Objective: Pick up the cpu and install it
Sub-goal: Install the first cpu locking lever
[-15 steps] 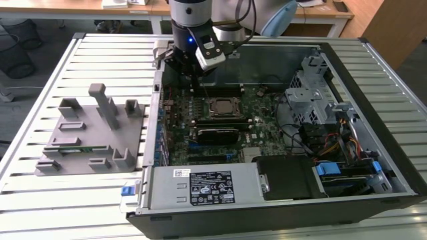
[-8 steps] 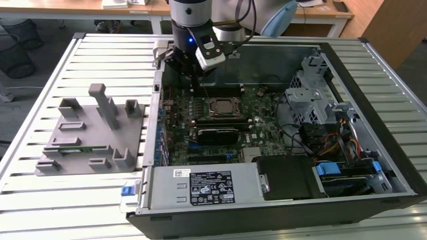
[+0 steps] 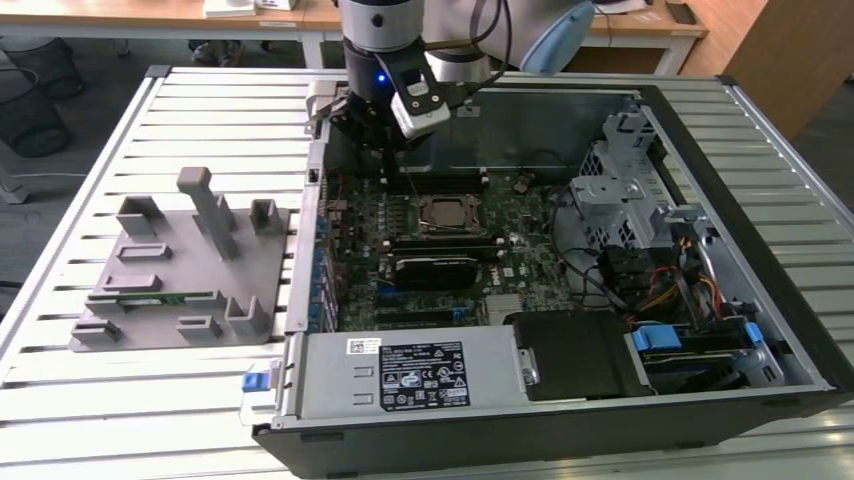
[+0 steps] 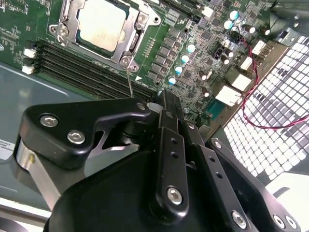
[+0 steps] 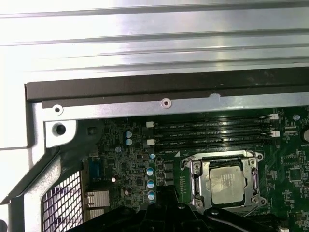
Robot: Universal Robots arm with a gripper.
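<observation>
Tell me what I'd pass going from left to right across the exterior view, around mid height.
grey fixture on the slatted table → cpu sitting in the motherboard socket → metal drive cage

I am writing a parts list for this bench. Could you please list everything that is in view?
table: one, pale grey slats, under everything.
case: one, black and grey, open, on the table.
board: one, green, inside the case.
cpu: one, silver, lying in the socket on the board.
slots: several, black, beside the socket.
block: one, black, on the board beside the socket.
power supply: one, grey, at the case's near side in the exterior view.
fixture: one, grey, on the table at the exterior view's left.
memory stick: one, green, in the fixture.
arm: one, silver-grey, over the case's far side.
gripper: one, black, above the board near the socket.
</observation>
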